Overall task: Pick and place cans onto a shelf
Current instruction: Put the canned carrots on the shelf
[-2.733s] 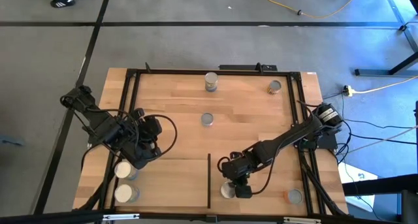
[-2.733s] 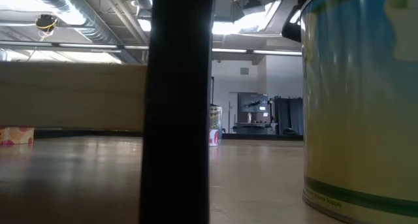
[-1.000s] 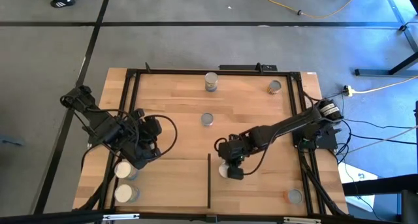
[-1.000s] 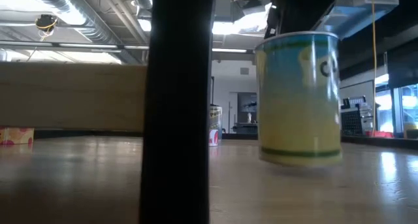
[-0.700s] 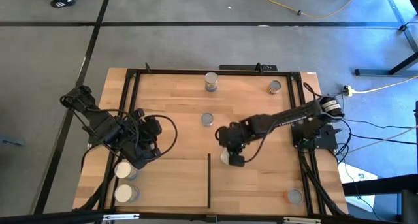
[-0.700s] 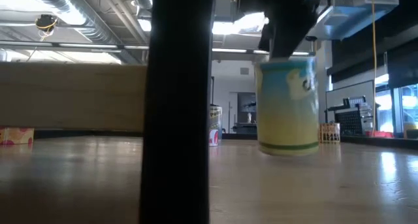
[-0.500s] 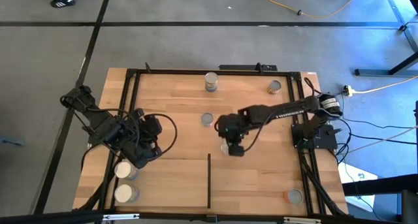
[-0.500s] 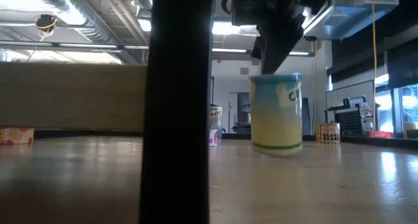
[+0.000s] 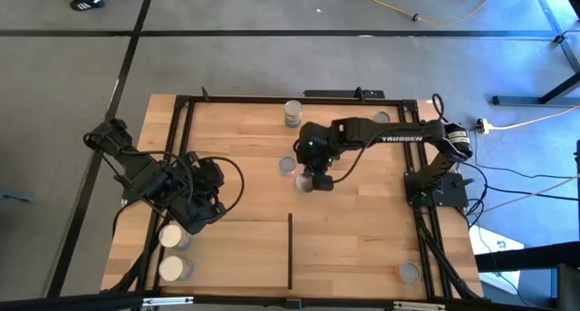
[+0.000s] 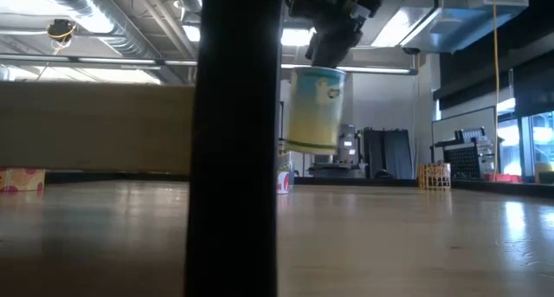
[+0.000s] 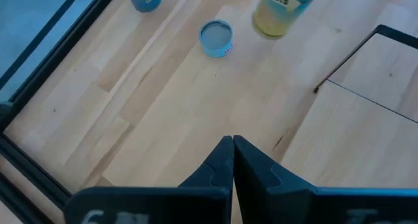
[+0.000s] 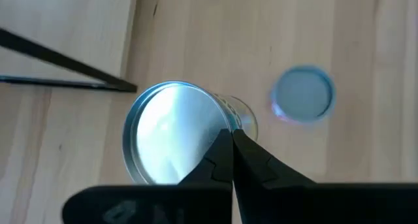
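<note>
My right gripper (image 9: 316, 179) is shut on a can with a blue and yellow label (image 10: 316, 106) and a silver top (image 12: 171, 131), above the table's middle. A small blue-topped can (image 9: 286, 166) stands just beside it; it also shows in the right wrist view (image 12: 302, 93). My left gripper (image 9: 205, 208) is shut and empty at the left, its fingers together in the left wrist view (image 11: 232, 144). Two cream-topped cans (image 9: 172, 237) (image 9: 173, 269) stand at the table's near left corner. My right gripper holds the can by the rim of its silver top (image 12: 221, 122), at one side of the lid. The fingers (image 12: 222, 152) come from above, pointing down. The can hangs below them, slightly tilted, lifted well clear of the table (image 10: 372, 236).
More cans stand at the far edge (image 9: 293, 114), at the far right partly under the right arm (image 9: 381, 119), and at the near right (image 9: 410, 273). A black frame (image 9: 272, 99) runs around the tabletop. In the low view the black divider (image 10: 235, 141) blocks the middle.
My right gripper has carried the can toward the table's far edge and a little toward the left, and has gone up. The can, which stood on the table near the divider, now hangs above it beside the small blue can.
</note>
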{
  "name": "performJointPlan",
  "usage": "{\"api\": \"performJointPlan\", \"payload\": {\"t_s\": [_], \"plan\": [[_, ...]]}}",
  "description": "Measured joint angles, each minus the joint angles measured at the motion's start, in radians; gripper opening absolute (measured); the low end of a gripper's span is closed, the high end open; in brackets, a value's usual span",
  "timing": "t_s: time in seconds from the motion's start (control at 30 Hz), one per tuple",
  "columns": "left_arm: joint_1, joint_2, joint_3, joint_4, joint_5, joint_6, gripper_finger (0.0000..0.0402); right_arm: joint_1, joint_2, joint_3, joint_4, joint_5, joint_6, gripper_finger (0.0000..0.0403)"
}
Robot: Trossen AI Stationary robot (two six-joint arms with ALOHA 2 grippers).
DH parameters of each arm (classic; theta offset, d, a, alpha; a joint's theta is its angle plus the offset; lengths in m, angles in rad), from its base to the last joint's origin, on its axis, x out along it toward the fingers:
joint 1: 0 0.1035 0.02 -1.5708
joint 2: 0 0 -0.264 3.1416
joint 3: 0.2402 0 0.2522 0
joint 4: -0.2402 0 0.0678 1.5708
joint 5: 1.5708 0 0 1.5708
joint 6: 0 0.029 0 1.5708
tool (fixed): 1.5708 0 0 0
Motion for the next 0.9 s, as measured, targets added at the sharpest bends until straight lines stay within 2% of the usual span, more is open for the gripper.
{"api": "performJointPlan", "payload": {"t_s": [0.33, 0.83, 0.9], "plan": [[0.045, 0.0, 0.0, 0.0, 0.0, 0.002, 0.0, -0.003, 0.08, 0.097, 0.027, -0.028, -0.003, 0.0], [0.063, 0.0, 0.0, 0.0, 0.002, 0.01, 0.0, -0.001, 0.302, 0.301, -0.004, -0.032, -0.002, 0.0], [0.063, 0.0, 0.0, 0.0, 0.002, 0.01, 0.0, -0.001, 0.322, 0.306, -0.005, -0.061, -0.001, 0.0]]}}
